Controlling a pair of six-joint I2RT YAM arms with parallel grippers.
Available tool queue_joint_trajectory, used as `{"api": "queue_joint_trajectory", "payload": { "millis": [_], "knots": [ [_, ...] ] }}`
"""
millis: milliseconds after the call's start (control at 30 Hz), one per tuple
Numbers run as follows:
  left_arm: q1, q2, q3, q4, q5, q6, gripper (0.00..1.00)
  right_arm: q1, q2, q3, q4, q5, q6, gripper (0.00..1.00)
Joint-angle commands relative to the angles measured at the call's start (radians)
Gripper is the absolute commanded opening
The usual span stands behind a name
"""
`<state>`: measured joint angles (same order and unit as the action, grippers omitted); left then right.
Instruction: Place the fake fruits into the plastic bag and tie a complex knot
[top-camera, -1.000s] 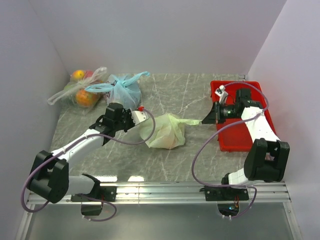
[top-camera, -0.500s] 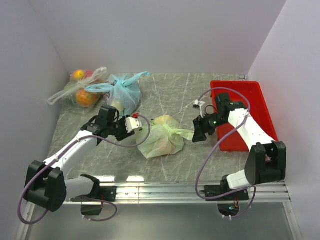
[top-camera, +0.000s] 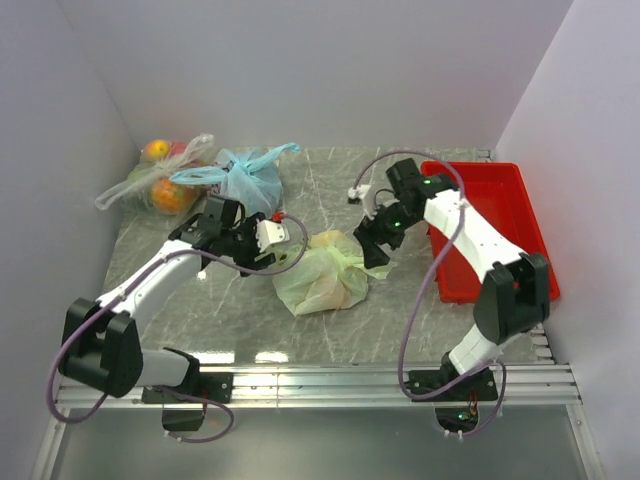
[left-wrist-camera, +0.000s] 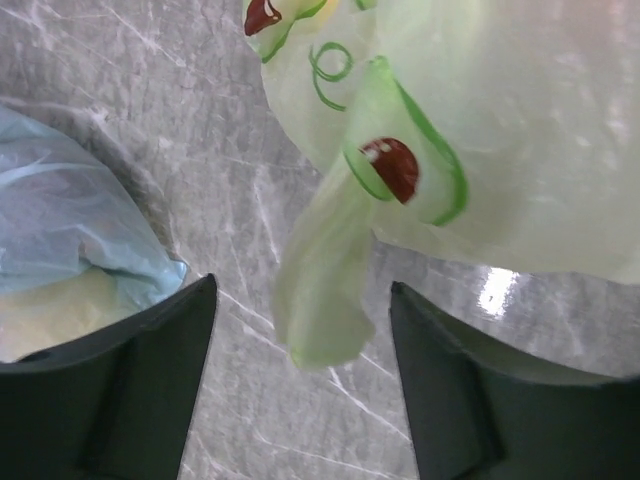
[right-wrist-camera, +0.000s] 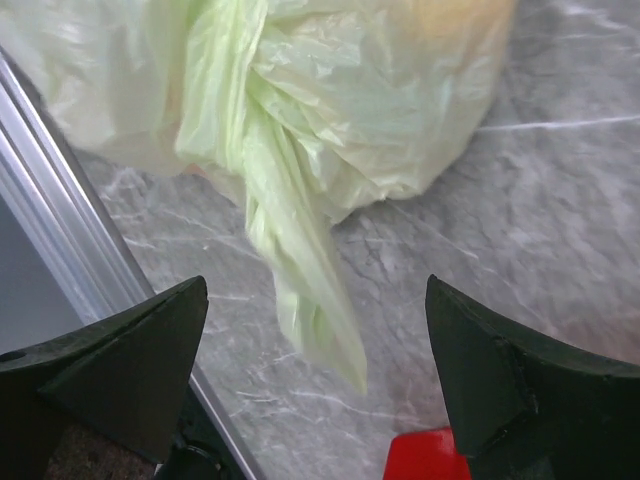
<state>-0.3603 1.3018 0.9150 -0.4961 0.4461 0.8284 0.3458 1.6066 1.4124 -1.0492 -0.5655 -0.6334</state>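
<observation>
The pale green plastic bag (top-camera: 322, 278) lies bunched on the marble table between both arms. The fake fruits show only as a yellow-orange tint through its film (right-wrist-camera: 462, 18). My left gripper (top-camera: 272, 236) is just left of the bag and stands open. In the left wrist view (left-wrist-camera: 300, 290) a loose green handle tail (left-wrist-camera: 322, 270) hangs between its fingers, untouched by either. My right gripper (top-camera: 372, 242) is just right of the bag, also open. Seen from the right wrist (right-wrist-camera: 316, 285), a twisted green tail (right-wrist-camera: 300, 270) lies free between its jaws.
A light blue tied bag (top-camera: 245, 182) sits close behind the left gripper. A clear bag of orange and red fruits (top-camera: 160, 182) is at the back left corner. A red tray (top-camera: 495, 235) stands at the right, beside the right arm.
Both grippers have opened and let go of the green bag's tails. The right arm has swung left from the tray to the bag. The stretched bag has slackened into a heap.
</observation>
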Motion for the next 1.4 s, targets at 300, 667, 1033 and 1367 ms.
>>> {"api": "queue_joint_trajectory", "payload": {
  "millis": [300, 667, 1033, 1367],
  "knots": [
    [-0.032, 0.206, 0.097, 0.033, -0.02, 0.074, 0.13, 0.055, 0.102, -0.125, 0.146, 0.147, -0.025, 0.68],
    [0.128, 0.061, 0.036, 0.169, -0.104, -0.212, 0.0, -0.144, -0.043, -0.227, 0.235, 0.25, 0.072, 0.0],
    [0.422, 0.034, -0.053, 0.221, -0.084, -0.137, 0.0, -0.403, -0.083, -0.326, 0.294, 0.34, -0.045, 0.0],
    [0.281, 0.039, -0.087, 0.192, -0.063, -0.1, 0.0, -0.278, -0.03, -0.346, 0.304, 0.21, 0.052, 0.0]
  ]
}}
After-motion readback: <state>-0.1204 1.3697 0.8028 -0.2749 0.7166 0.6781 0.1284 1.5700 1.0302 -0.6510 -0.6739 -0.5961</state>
